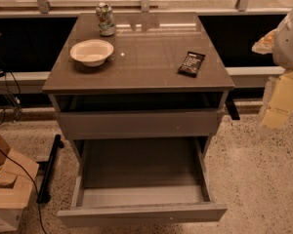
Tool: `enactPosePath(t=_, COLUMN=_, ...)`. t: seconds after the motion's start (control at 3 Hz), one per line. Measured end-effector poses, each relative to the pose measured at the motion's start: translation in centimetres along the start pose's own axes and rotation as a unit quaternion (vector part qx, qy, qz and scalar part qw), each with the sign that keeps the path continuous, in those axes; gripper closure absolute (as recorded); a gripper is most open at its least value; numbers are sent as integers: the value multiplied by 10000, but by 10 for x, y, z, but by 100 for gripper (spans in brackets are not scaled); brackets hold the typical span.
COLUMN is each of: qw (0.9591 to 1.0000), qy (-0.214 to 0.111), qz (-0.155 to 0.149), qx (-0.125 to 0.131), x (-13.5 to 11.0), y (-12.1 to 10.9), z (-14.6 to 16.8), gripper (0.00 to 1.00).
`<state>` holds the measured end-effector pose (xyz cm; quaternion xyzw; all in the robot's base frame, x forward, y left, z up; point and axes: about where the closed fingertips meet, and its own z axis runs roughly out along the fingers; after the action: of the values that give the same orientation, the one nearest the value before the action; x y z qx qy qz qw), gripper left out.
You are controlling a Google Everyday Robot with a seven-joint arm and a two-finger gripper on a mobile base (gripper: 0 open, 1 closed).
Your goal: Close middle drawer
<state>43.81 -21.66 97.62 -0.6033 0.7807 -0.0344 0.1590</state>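
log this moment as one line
middle drawer: pulled out, floor bare | tool: right of cabinet, apart from drawer | close: not yet done

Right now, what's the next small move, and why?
Probably bring the hand down and left toward the front strip of the middle drawer: that drawer stands pulled far out, and the hand hangs off the right side of the cabinet, higher up.

I see the gripper (282, 99) off the right edge of the cabinet top (146, 79), over the speckled floor (263, 179). The top is glossy grey-brown. Three items lie on it, all left of the gripper: a dark snack packet (191, 64) nearest, a white bowl (92, 51) far across, and an upright can (105, 19) just behind the bowl.
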Motion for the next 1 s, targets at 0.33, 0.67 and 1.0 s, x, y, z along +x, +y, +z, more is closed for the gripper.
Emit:
enactPosePath(t=0.33, qw=10000, qy=-1, qz=0, qx=3, x=0, y=0, z=0, gripper=0)
enactPosePath(t=0.67, qw=10000, qy=-18, qz=-8, qx=55, x=-1, y=0, z=-3, gripper=19)
enactPosePath(t=1.0, qw=9997, qy=-251, qz=22, qx=-32, x=-3, y=15, z=14, gripper=41)
